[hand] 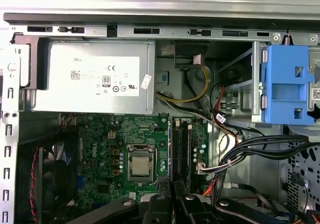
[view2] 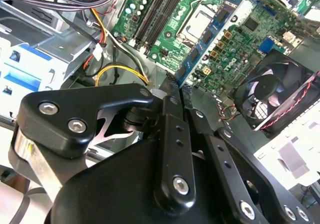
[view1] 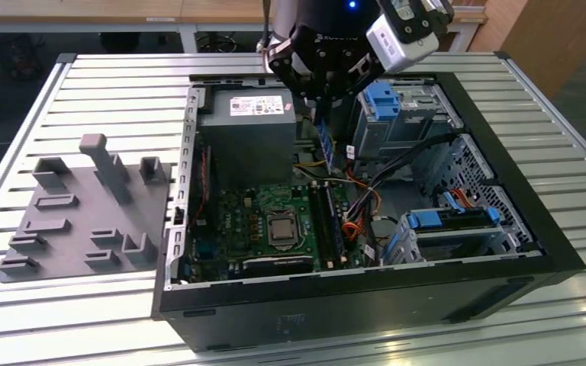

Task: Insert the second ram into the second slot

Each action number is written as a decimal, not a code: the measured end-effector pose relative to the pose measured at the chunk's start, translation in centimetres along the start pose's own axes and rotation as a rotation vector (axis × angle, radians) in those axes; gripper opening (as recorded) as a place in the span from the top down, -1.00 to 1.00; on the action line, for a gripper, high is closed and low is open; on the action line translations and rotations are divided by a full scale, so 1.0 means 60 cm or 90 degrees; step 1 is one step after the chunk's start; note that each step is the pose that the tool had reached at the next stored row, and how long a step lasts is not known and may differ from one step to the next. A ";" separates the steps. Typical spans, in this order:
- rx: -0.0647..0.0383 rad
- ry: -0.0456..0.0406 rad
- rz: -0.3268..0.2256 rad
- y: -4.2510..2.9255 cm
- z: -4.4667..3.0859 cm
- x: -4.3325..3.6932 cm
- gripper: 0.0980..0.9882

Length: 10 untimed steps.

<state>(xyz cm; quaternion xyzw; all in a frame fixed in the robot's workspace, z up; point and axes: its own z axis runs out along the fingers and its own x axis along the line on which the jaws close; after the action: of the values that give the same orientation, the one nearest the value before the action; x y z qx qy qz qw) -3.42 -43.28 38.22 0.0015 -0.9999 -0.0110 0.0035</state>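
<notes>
Gripper (view2: pixel 176 90) black, pinching thin flat second ram (view2: pixel 207 44)

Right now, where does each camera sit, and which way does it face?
Exterior view: off the arm, above the table, looking down into the open computer case; the gripper hangs over it with the second ram.
First wrist view: on the wrist, facing the motherboard square-on; fingers show.
Second wrist view: on the wrist, facing it slantwise past the fingers.
Both wrist views share the memory slots.
</notes>
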 end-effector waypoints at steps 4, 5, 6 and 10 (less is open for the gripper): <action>0.000 0.0001 0.000 -0.003 0.003 0.000 0.91; 0.000 0.0000 0.002 -0.004 0.004 0.000 0.91; 0.000 -0.0001 0.006 -0.004 0.006 0.000 0.91; 0.000 -0.0005 0.029 -0.005 0.010 0.000 0.91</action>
<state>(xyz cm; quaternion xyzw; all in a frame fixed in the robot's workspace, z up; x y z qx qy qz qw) -3.44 -43.55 37.59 -0.0211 -0.9997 -0.0111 0.0033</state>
